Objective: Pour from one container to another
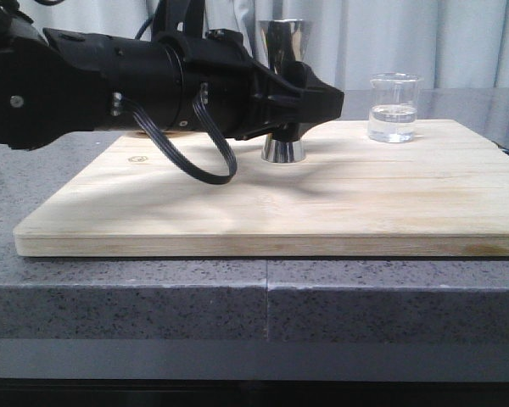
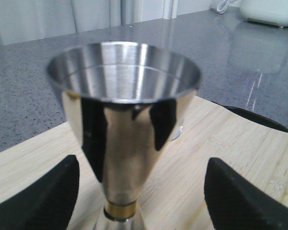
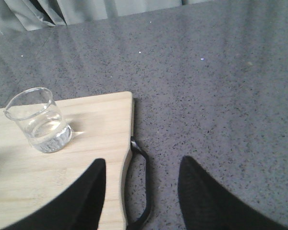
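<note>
Presently the left gripper (image 2: 141,191), jaws wide and straddling the steel jigger (image 1: 283,93) near the board's (image 1: 271,212) far edge, prepares a grasp, while the water-filled beaker (image 1: 394,108) waits near the far right corner beside the right gripper (image 3: 141,191), jaws apart and empty.

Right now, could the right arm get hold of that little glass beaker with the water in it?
Probably yes. The right gripper is open, and the beaker stands alone on the wooden board with nothing between them, though it sits off to one side of the fingers.
</note>
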Robot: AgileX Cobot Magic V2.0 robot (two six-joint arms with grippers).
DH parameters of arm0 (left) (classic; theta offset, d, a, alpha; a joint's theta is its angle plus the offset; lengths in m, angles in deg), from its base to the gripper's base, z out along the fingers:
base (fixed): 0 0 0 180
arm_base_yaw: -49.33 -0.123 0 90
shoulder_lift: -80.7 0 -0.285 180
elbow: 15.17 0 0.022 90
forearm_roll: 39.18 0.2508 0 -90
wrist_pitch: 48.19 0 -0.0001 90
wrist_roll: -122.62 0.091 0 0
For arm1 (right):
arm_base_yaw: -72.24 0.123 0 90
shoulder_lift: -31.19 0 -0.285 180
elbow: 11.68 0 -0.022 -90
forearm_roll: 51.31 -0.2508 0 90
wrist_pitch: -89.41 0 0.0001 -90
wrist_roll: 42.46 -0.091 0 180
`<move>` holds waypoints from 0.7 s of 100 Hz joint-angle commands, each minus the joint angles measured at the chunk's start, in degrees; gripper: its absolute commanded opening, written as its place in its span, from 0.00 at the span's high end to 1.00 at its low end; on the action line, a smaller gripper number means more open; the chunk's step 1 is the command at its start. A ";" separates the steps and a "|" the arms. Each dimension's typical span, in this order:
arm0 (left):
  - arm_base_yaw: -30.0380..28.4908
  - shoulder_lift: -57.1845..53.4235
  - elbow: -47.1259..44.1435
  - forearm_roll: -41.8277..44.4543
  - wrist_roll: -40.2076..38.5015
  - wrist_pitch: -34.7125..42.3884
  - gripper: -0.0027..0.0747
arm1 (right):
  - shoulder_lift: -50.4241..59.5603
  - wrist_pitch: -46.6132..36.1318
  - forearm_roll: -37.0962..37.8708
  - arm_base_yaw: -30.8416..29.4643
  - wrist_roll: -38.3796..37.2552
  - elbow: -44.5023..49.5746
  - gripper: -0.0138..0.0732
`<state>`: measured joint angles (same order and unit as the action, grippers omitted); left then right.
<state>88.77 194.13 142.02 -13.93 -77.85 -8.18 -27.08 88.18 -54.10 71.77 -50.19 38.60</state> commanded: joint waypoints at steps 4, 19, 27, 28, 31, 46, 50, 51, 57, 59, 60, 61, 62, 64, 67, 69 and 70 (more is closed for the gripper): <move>0.44 -2.50 1.73 -0.81 -0.74 4.51 0.33 | -0.89 -5.06 0.27 -0.02 0.33 -2.08 0.48; 0.44 -2.50 1.73 -0.81 -0.63 4.51 0.33 | -0.99 -5.93 0.27 -0.02 0.33 -2.08 0.48; 0.44 -2.50 1.73 -0.81 -0.63 4.51 0.36 | -0.99 -6.15 0.27 -0.02 0.33 -2.08 0.48; 0.44 -2.50 1.73 -0.81 -0.63 4.51 0.36 | -0.99 -6.18 0.27 -0.02 0.33 -2.08 0.48; 0.44 -2.50 1.73 -0.81 -0.63 4.51 0.39 | -0.99 -6.29 0.27 -0.02 0.33 -2.08 0.48; 0.44 -2.50 1.73 -0.81 -0.63 4.51 0.53 | -0.99 -6.31 0.27 -0.02 0.33 -2.08 0.48; 0.44 -2.50 1.73 -0.81 -0.63 4.51 0.57 | -0.99 -6.31 0.27 -0.02 0.33 -2.08 0.48; 0.44 -2.50 1.73 -0.81 -0.63 4.51 0.58 | -0.99 -6.31 0.27 -0.02 0.33 -2.08 0.48; 0.44 -2.50 1.50 -0.81 -0.63 4.41 0.63 | -0.99 -6.31 0.27 -0.02 0.33 -2.08 0.48; 0.44 -2.50 1.38 -0.81 -0.63 4.41 0.65 | -0.99 -6.41 0.27 -0.02 0.33 -2.08 0.48; 0.44 -2.50 1.26 -0.81 -0.63 4.41 0.66 | -0.99 -6.41 0.27 -0.02 0.33 -2.08 0.48; 0.44 -2.50 1.25 -0.81 -0.63 4.31 0.66 | -0.99 -6.41 0.27 -0.02 0.33 -2.08 0.48; 0.44 -2.50 1.25 -0.81 -0.63 4.31 0.67 | -0.99 -6.41 0.27 -0.02 0.33 -2.08 0.48; 0.44 -2.50 1.15 -0.81 -0.63 4.11 0.68 | -0.99 -6.41 0.27 -0.02 0.33 -2.08 0.48; 0.44 -2.41 1.15 -0.81 -0.63 3.72 0.70 | -0.99 -6.44 0.27 -0.02 0.33 -2.08 0.48; 0.44 -2.41 1.15 -0.81 -0.63 3.60 0.71 | -0.99 -6.54 0.27 -0.02 0.33 -2.08 0.48; 0.44 -2.41 1.15 -0.81 -0.63 3.60 0.71 | -0.99 -6.54 0.27 -0.02 0.33 -2.08 0.48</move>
<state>88.77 194.13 142.02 -13.93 -77.98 -8.13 -28.37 86.56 -54.10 71.77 -50.19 38.56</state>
